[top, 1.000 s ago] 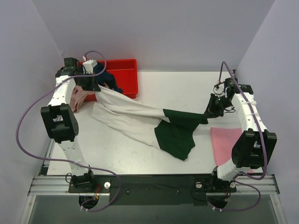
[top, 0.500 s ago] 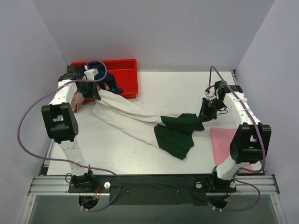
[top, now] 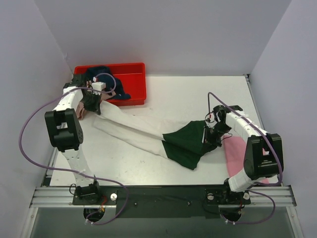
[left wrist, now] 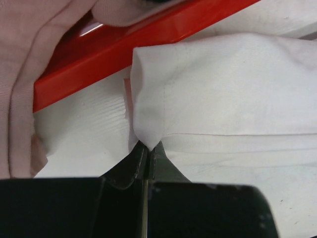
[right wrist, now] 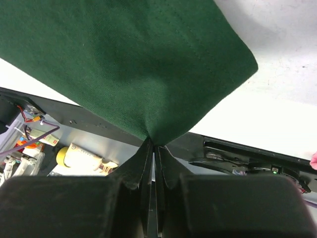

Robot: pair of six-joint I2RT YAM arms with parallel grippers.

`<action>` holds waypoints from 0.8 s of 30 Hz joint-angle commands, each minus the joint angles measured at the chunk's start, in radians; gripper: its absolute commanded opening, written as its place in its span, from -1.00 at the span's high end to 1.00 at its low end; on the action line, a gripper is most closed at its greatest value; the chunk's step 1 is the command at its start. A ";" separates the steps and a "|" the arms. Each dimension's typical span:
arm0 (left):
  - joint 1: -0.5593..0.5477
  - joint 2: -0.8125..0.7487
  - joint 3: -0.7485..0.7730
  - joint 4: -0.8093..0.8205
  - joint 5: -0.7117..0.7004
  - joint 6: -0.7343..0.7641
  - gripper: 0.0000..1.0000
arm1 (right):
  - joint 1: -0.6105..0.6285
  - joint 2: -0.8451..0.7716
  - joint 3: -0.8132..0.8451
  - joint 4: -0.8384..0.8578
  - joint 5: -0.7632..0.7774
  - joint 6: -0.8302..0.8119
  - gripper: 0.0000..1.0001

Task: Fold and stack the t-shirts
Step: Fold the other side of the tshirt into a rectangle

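A white t-shirt [top: 133, 128] with dark green parts [top: 185, 144] lies stretched across the table between my two grippers. My left gripper [top: 93, 105] is shut on its white corner [left wrist: 147, 141] beside the red crate. My right gripper [top: 212, 137] is shut on a corner of the green cloth [right wrist: 148, 134]. A bright pink t-shirt [top: 235, 152] lies flat at the right, partly under my right arm. A dusty pink t-shirt [top: 79, 110] hangs by the crate's left end and fills the left of the left wrist view [left wrist: 29, 74]. A navy t-shirt [top: 110, 82] sits in the crate.
The red plastic crate [top: 136, 79] stands at the back left; its front wall shows in the left wrist view [left wrist: 148, 39]. Purple walls close in the back and sides. The black front rail [top: 163, 196] runs along the near edge.
My right gripper has moved nearer and leftward with the green corner, slackening the shirt. My left gripper has lowered slightly towards the table with the white corner.
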 commanded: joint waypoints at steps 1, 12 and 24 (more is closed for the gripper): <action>-0.004 0.033 0.022 -0.030 -0.136 0.069 1.00 | 0.001 0.041 0.013 -0.059 0.021 0.024 1.00; 0.001 -0.138 -0.205 -0.139 -0.222 0.108 1.00 | -0.119 0.048 0.053 -0.109 0.068 -0.059 1.00; 0.007 -0.218 -0.319 -0.147 -0.289 0.089 0.43 | -0.062 0.077 0.027 -0.129 0.071 -0.050 0.87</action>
